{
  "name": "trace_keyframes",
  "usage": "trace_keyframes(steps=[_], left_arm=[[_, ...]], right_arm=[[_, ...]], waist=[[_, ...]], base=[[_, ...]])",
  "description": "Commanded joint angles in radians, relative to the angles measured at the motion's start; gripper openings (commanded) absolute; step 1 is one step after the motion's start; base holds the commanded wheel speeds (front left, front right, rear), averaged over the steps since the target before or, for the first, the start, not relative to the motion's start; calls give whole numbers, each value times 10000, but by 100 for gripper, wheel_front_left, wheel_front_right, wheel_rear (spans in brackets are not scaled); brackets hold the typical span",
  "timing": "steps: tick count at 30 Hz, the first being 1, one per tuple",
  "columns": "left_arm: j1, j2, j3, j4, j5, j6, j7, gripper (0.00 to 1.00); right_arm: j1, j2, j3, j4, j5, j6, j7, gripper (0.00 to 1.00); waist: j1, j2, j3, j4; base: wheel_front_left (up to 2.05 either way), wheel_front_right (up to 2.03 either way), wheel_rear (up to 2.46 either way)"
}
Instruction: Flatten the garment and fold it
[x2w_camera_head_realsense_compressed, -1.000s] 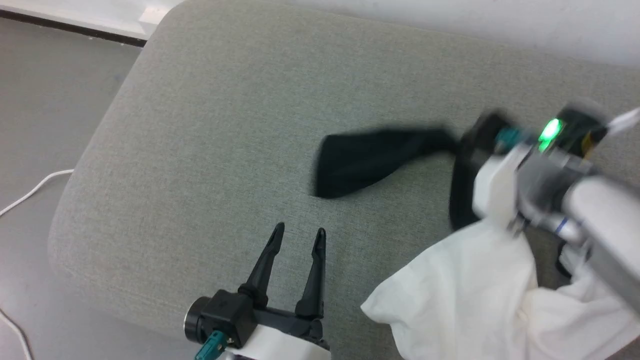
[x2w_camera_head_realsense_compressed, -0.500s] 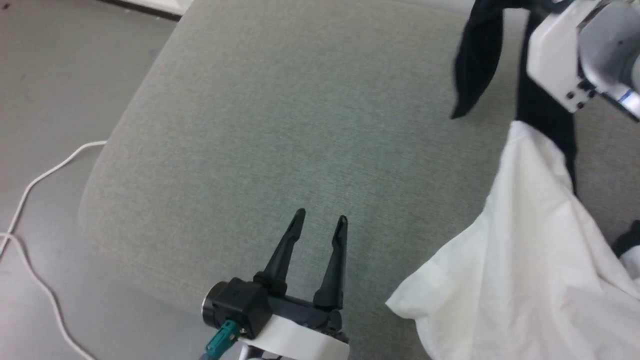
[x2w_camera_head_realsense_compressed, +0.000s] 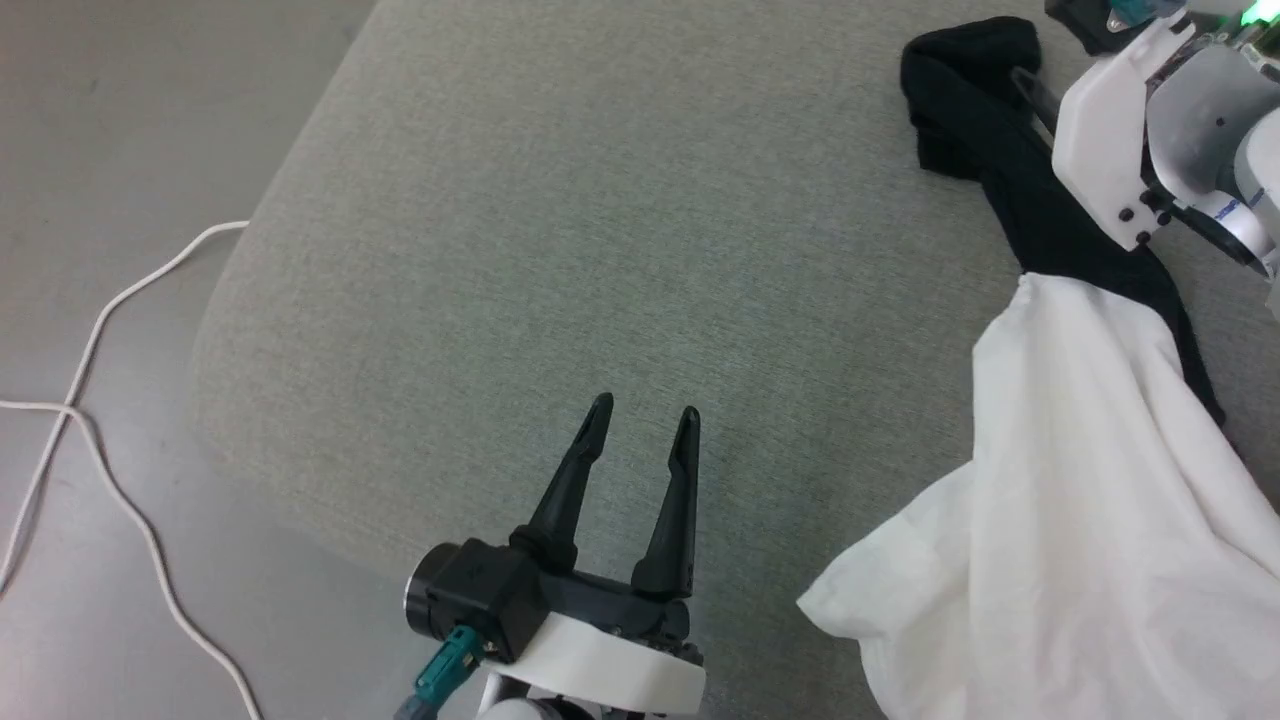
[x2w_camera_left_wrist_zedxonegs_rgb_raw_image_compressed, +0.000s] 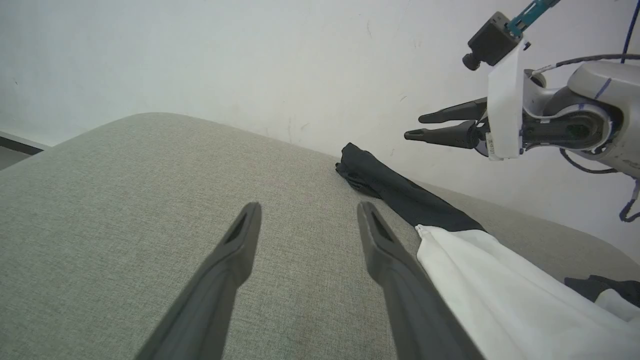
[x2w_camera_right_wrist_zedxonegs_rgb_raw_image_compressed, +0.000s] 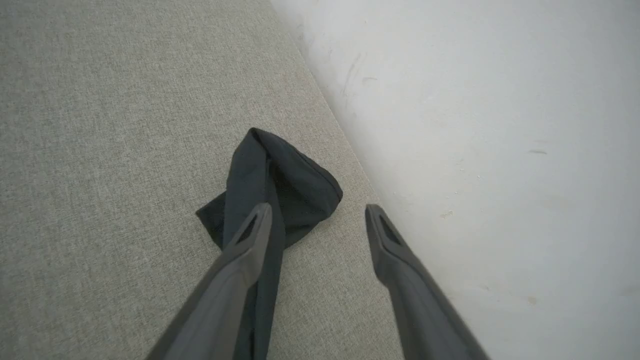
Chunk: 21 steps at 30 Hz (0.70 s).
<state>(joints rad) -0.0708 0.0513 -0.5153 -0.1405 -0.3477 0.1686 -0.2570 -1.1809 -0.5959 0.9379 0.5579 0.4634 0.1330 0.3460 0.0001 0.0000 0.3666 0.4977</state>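
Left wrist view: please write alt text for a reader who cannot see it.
The garment, white with a black sleeve, lies stretched on a grey cushion beside a white wall. The left gripper is open above the cushion; the right gripper hangs open higher up.

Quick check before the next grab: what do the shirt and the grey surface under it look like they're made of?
Shirt: thin, soft, matte cloth, probably cotton or a blend. It drapes in loose folds and bunches up at the black sleeve.
Surface: a padded cushion covered in grey-green woven fabric with a matte finish. A fine weave grain and rounded edges are visible.
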Motion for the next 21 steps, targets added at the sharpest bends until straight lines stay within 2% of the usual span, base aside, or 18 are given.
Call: trace_keyframes(steps=[1,5,10,16,19,21], left_arm=[[-179,-11,63,52,139,11,-47,100],[-169,-11,237,149,354,-53,-47,100],[37,22,618,309,668,-214,-47,100],[480,254,1003,402,795,-355,-47,100],[712,405,1113,443,810,-386,-47,100],[844,511,1157,454,813,-386,-47,100]], right_arm=[[-101,10,-24,-20,107,-23,-219,100],[67,87,-653,-287,243,-23,-1044,100],[1472,69,-2405,-1053,213,-23,-2006,100],[4866,263,-5616,-2789,-444,-23,-2676,100],[7024,937,-7642,-4115,-1156,-23,-2805,100],[8505,1640,-8980,-5184,-1789,-23,-2824,100]], waist=[[-1,0,-194,-394],[-1,0,-531,-1026],[-1,0,-1070,-1980],[-1,0,-1699,-3063],[-1,0,-1962,-3499],[-1,0,-2115,-3758]], base=[[0,0,0],[0,0,0],[0,0,0],[0,0,0],[0,0,0],[0,0,0]])
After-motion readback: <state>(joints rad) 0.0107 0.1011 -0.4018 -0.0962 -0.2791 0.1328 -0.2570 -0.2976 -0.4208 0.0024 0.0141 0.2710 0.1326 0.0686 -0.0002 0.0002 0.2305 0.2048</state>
